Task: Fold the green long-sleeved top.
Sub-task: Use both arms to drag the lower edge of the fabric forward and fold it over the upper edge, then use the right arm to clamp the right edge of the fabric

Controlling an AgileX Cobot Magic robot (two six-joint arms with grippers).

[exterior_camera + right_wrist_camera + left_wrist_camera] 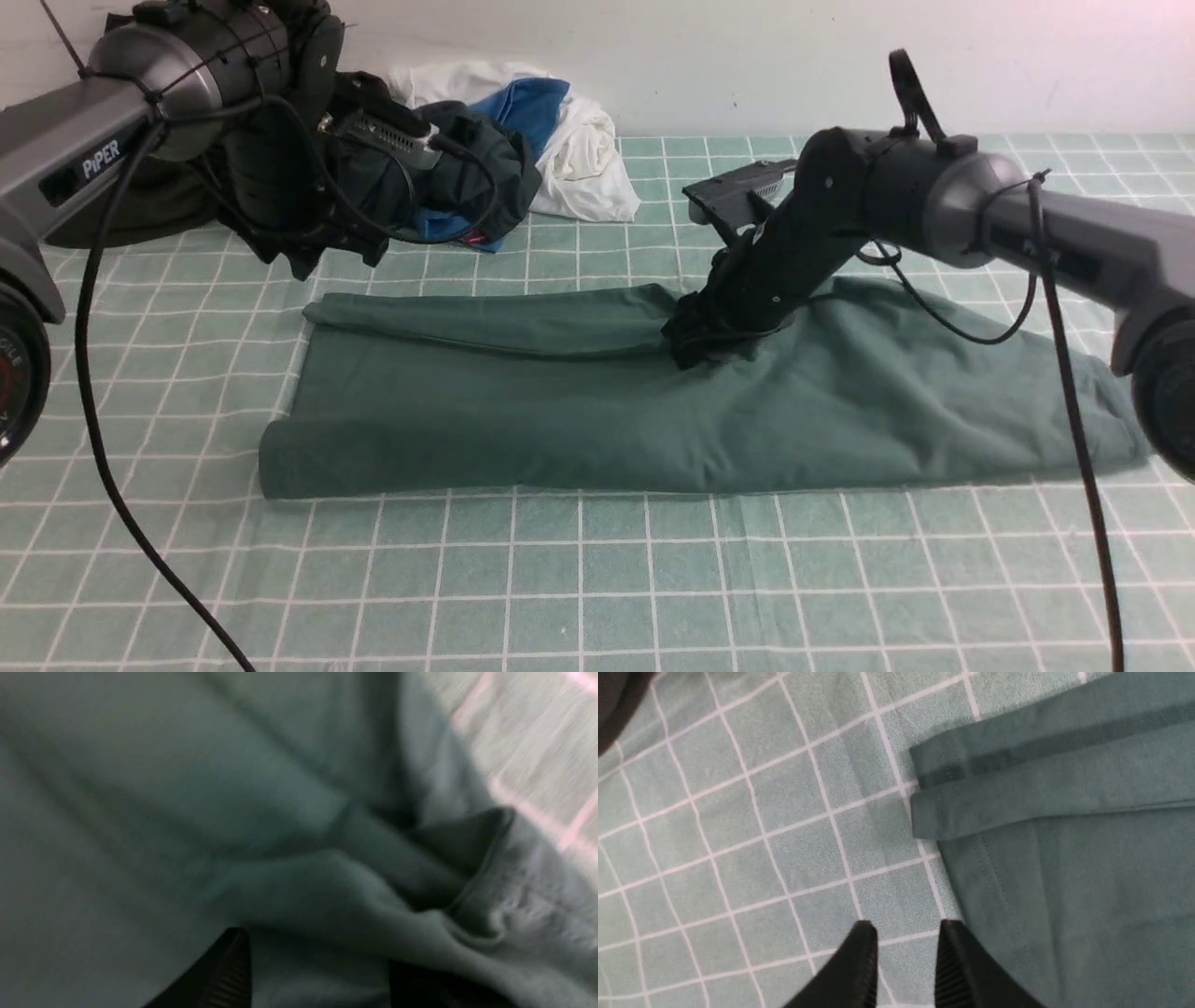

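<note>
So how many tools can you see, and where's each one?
2. The left tool hangs over the tablecloth beside the top's corner; the right tool is down on the top's middle. None seem hidden.

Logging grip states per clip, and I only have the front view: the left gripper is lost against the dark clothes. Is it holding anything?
Observer: No. The left wrist view shows the left gripper with a gap between its fingers and nothing in it, over the checked tablecloth beside a corner of the green long-sleeved top.
Operator: And the other arm's, down in the fabric?
Observer: Right wrist view, blurred: the right gripper has its jaws wide apart at a bunched fold of the top.
</note>
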